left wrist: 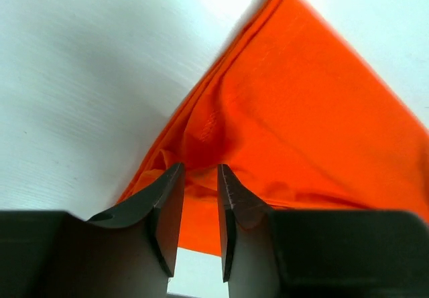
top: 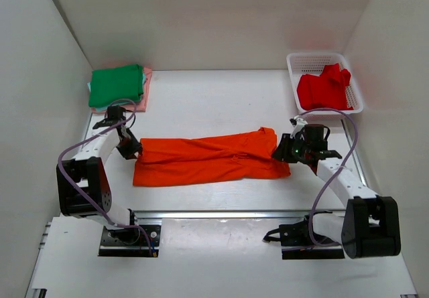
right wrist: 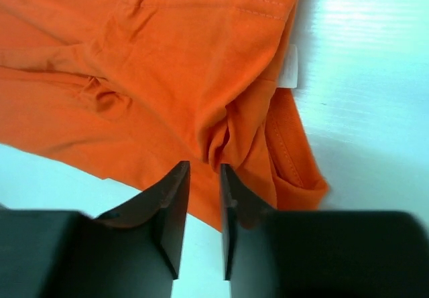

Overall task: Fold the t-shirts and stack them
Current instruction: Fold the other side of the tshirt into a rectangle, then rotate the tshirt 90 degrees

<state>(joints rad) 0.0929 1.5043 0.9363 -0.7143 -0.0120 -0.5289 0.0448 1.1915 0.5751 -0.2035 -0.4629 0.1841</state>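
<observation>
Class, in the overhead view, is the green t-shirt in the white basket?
No, the green t-shirt lies folded at the far left; the white basket holds a red t-shirt.

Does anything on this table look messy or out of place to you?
Slightly. The long folded bright orange cloth t-shirt lies a little askew mid-table, puckered at both ends. The deep red t-shirt sits crumpled in the white plastic mesh basket, unlike the neatly folded green t-shirt far left.
</observation>
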